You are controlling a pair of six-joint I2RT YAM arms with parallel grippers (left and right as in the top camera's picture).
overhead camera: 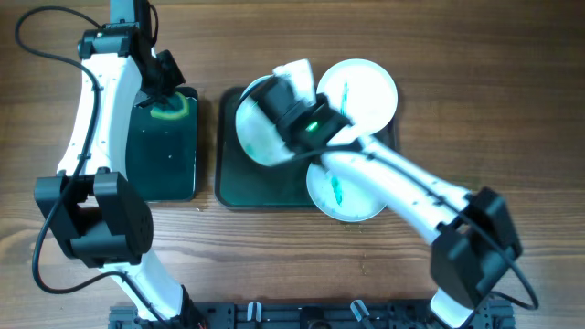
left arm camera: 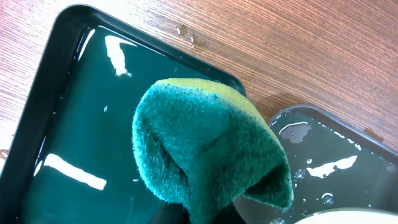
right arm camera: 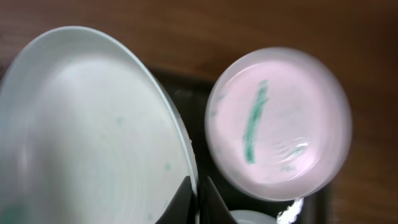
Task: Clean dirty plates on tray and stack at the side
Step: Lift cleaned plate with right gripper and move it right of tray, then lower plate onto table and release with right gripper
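My right gripper (overhead camera: 274, 99) (right arm camera: 198, 196) is shut on the rim of a white plate (overhead camera: 256, 132) (right arm camera: 87, 130) and holds it tilted over the left part of the large dark green tray (overhead camera: 239, 187). A white plate with a teal streak (overhead camera: 361, 91) (right arm camera: 280, 121) lies at the tray's back right. Another white plate with a teal streak (overhead camera: 340, 194) lies at its front right, partly under my right arm. My left gripper (overhead camera: 167, 96) is shut on a green and yellow sponge (overhead camera: 170, 111) (left arm camera: 208, 152) above the smaller dark tray.
The smaller, narrower dark tray (overhead camera: 163, 169) (left arm camera: 74, 143) holds water and stands left of the large tray. Bare wood-grain tabletop (overhead camera: 512, 110) lies to the right and at the far left. Water drops lie on the wood (left arm camera: 183, 31).
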